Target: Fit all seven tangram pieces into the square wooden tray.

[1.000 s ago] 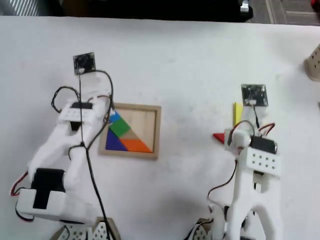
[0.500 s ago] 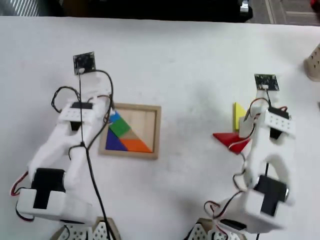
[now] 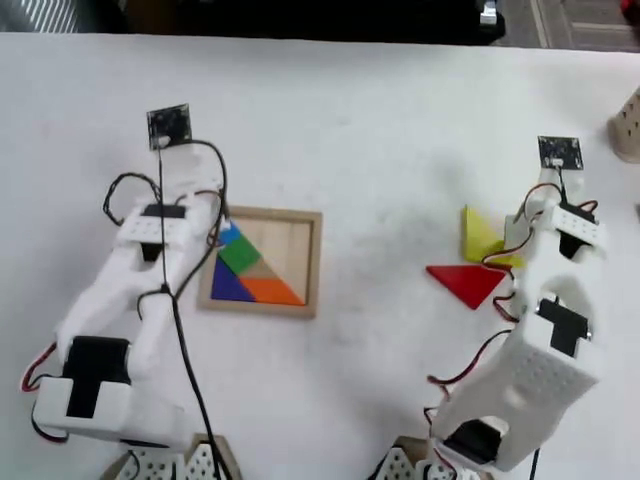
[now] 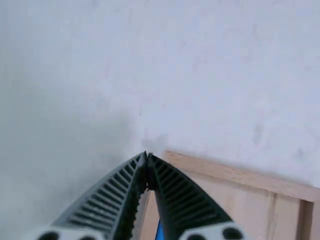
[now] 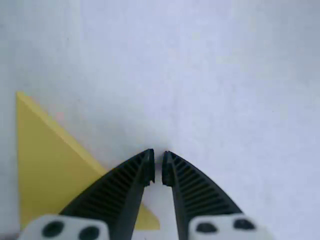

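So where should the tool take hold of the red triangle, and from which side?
Probably from straight above: the red triangle lies flat on the table, offering only thin edges. Pinch across the narrowing part toward its corner nearest the arm bases, farthest from the yellow triangle.

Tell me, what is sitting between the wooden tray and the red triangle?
Nothing is. The high view shows just bare white table running from the wooden tray across to the red triangle.

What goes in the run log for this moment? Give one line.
left claw shut at tray corner | right claw shut by yellow triangle | red triangle outside tray
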`<control>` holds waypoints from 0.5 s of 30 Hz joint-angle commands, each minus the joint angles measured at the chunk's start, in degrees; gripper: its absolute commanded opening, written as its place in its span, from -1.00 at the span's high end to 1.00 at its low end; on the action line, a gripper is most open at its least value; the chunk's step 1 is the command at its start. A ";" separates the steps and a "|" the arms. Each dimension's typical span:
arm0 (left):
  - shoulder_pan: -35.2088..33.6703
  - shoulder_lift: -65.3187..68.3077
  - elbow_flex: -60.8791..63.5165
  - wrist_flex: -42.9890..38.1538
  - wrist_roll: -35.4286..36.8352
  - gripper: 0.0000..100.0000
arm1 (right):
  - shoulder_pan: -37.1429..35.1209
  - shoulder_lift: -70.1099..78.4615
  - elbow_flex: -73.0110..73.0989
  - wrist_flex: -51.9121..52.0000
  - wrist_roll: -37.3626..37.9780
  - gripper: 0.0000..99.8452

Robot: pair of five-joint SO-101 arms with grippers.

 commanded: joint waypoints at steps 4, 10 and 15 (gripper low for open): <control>-0.40 -0.48 -3.34 -1.23 -0.53 0.96 | 0.22 -0.31 -0.53 8.75 1.05 0.97; -0.40 -0.31 -3.34 -2.73 -0.53 0.96 | -2.77 -4.44 0.44 19.56 2.55 0.97; -0.48 -0.31 -3.34 -2.73 -0.53 0.96 | -4.70 -12.97 10.55 18.86 3.08 0.97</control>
